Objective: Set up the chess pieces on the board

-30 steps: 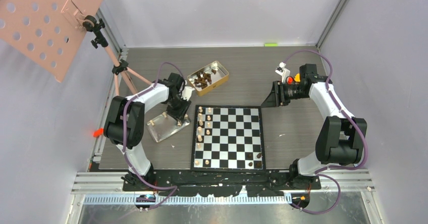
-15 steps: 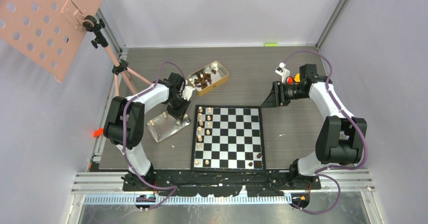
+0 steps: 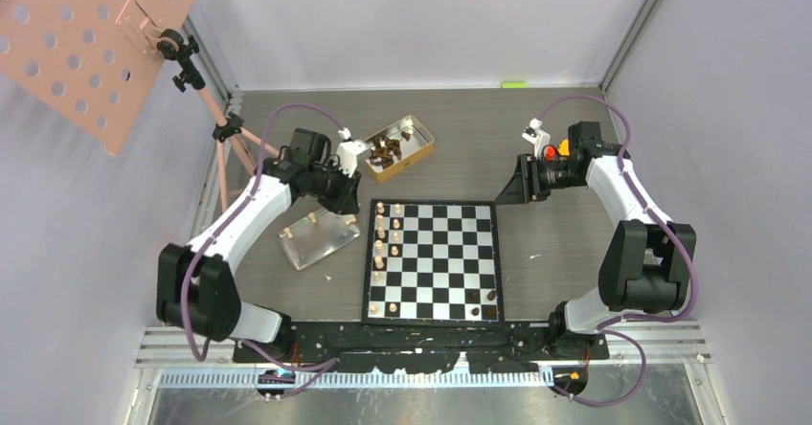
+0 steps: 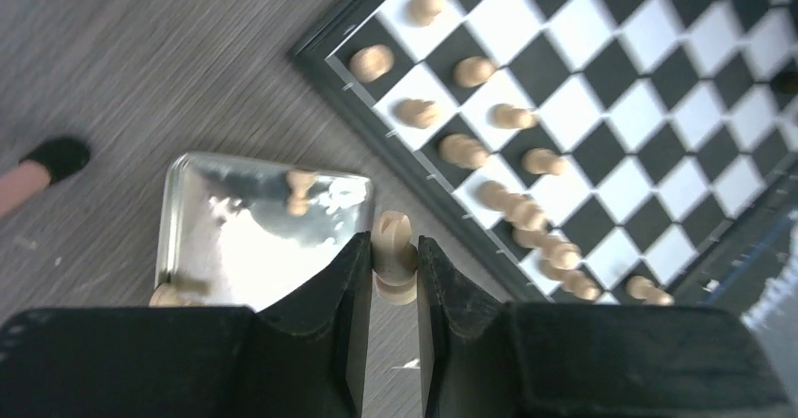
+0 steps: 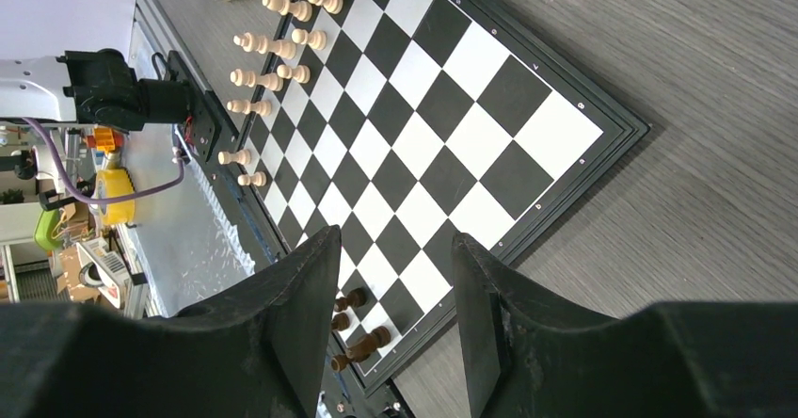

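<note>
Two files along the left edge of the flat black-and-silvery-white checked chessboard [image 3: 440,253] carry pale beige wooden chessmen [image 3: 381,243]. A few dark brown wooden chessmen [image 3: 484,302] stand in the chessboard's near right corner.

Just off the chessboard's far left corner, the left gripper [image 4: 393,272] is clamped on a single pale beige chessman [image 4: 393,233]. The piece is pinched between its black fingers, and its end pokes out past the fingertips. In the left wrist view it hangs over the strip of grey wood-grain table [image 3: 536,147] between the chessboard and the silvery rectangular metal tray [image 4: 235,239].

That tray lies just left of the chessboard, with more pale pieces [image 4: 299,190] in it.

Beyond the chessboard's far left corner sits the gold rectangular metal tin [image 3: 424,145], which has dark chessmen heaped inside.

The right gripper [image 5: 397,249] hovers off the chessboard's far right corner, fingers spread apart with nothing between them.
</note>
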You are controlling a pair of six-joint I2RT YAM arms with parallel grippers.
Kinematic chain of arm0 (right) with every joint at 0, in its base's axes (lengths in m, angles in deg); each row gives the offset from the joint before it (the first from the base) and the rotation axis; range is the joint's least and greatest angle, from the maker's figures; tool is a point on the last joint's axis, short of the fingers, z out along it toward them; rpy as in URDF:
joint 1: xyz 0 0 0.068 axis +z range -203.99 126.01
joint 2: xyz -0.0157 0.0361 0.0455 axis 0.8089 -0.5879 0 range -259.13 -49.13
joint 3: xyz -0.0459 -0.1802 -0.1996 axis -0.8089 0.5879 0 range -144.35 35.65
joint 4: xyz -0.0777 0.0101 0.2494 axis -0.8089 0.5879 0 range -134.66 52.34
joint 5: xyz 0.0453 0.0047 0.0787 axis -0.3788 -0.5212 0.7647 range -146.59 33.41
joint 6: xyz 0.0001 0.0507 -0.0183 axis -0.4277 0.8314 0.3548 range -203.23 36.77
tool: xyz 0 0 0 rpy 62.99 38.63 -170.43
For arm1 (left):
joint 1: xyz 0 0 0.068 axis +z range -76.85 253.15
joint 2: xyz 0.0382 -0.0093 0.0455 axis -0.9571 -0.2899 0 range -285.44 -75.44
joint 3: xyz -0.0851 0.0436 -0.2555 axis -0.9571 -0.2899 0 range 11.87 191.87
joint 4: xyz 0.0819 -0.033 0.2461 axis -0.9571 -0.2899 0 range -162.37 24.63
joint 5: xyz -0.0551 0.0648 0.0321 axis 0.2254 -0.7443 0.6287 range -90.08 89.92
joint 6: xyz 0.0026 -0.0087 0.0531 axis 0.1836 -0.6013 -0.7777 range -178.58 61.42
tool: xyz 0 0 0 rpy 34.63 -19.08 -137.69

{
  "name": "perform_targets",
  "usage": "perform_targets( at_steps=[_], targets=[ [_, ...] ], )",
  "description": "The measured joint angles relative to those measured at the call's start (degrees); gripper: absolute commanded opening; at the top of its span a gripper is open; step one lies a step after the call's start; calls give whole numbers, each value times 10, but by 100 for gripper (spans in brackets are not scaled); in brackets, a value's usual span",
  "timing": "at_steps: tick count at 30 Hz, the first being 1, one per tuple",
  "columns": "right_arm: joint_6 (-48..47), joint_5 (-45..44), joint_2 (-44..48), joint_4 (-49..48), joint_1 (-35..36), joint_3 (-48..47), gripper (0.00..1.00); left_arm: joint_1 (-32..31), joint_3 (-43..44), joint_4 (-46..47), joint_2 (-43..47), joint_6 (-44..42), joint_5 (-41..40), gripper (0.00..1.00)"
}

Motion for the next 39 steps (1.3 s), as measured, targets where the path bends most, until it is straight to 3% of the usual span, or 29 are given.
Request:
perform_targets(
  at_steps=[8,15,22,30,39],
  targets=[
    [0,-5,0,0,30,-2,52,-38,-21,77,74,-26,196,2],
    [-4,-19,0,7,52,-21,52,-158,-22,160,3,-65,317,1],
    [-7,-42,0,7,47,-16,51,-243,-66,275,-87,-106,352,5],
    [-7,-56,0,3,40,-12,51,-273,-101,412,-156,-106,357,6],
    [-9,-59,0,3,38,-9,51,-290,-103,491,-193,-102,357,11]
  ],
)
